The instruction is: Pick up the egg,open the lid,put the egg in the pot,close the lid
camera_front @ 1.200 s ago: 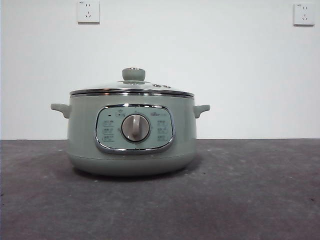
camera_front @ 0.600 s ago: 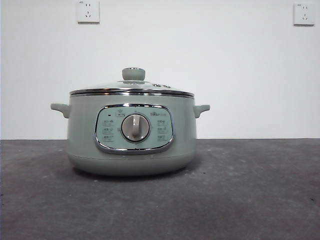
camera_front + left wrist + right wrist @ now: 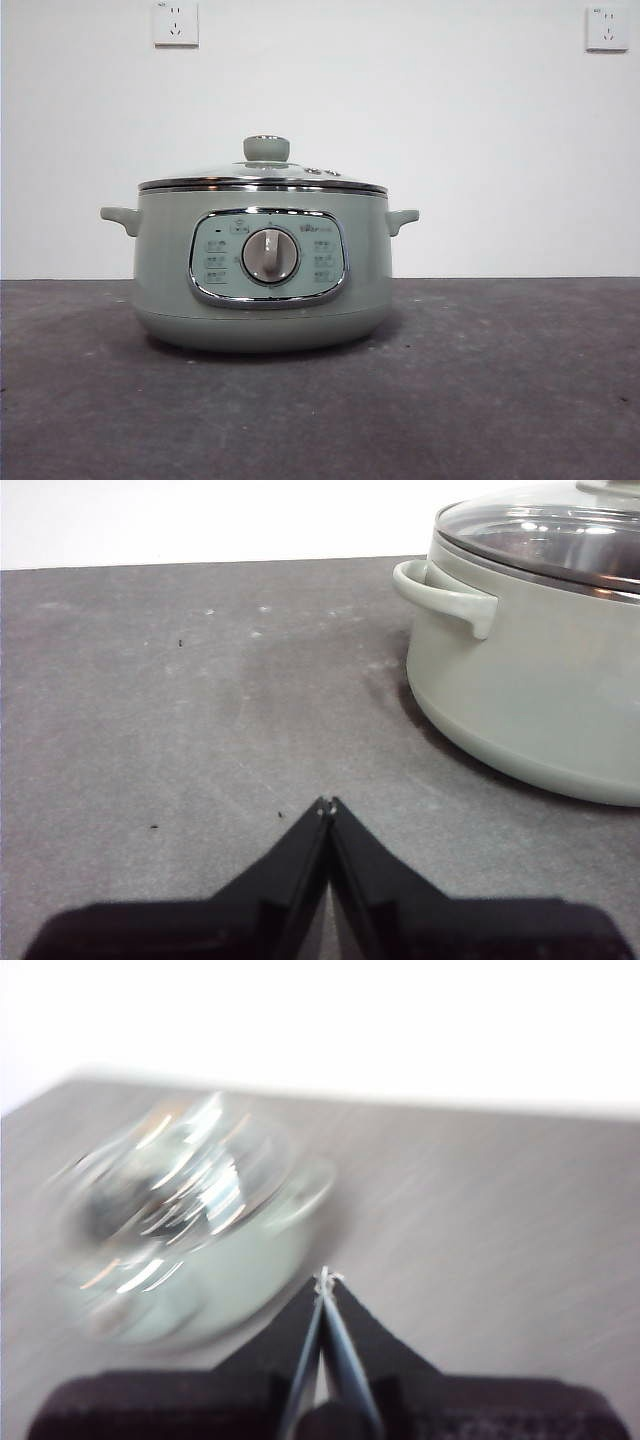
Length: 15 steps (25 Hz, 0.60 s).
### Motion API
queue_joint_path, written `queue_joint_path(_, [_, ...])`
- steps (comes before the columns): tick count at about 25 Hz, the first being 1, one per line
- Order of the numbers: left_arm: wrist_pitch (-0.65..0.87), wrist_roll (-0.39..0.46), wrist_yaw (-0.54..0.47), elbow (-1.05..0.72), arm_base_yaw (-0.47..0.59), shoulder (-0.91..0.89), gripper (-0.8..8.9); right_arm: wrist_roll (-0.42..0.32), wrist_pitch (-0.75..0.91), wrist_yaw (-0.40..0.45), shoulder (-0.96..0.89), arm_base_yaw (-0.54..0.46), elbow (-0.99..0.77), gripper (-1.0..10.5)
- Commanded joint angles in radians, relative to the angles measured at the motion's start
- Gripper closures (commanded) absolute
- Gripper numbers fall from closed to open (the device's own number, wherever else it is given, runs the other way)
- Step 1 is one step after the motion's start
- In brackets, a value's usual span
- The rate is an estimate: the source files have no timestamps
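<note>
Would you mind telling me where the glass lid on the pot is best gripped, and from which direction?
Probably by the sage-green knob at the centre of the lid, coming straight down from above. The knob stands upright and proud of the shallow glass dome, narrow enough for two jaws, while the steel rim sits flush on the pot. Both hands are shut now.

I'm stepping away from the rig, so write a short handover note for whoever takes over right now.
Left gripper: shut, empty, low over the table beside the pot.
Right gripper: shut, empty, above the table near the pot; that view is blurred.
Lid sits closed on the pot.
Egg: not visible in any view.
Done: cannot tell; the closed pot may hide the egg.
Left: confirm where the egg is.
</note>
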Motion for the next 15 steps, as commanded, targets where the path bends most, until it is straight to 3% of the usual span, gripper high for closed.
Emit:
queue_joint_path(1, [0.006, -0.006, -0.002, -0.010, 0.003, 0.000, 8.17, -0.101, 0.101, -0.002, -0.068, -0.129, -0.109, 9.5])
queue_joint_path(3, [0.006, -0.006, -0.002, -0.010, 0.003, 0.000, 8.17, -0.108, 0.257, -0.004, -0.146, -0.216, -0.254, 9.5])
queue_joint_path(8, [0.006, -0.006, -0.002, -0.010, 0.003, 0.001, 8.17, -0.047, 0.496, -0.006, -0.272, -0.291, -0.528, 9.5])
queue_joint_path(15, [0.006, -0.006, -0.002, -0.010, 0.003, 0.001, 8.17, -0.003, 0.584, -0.006, -0.369, -0.298, -0.771, 9.5])
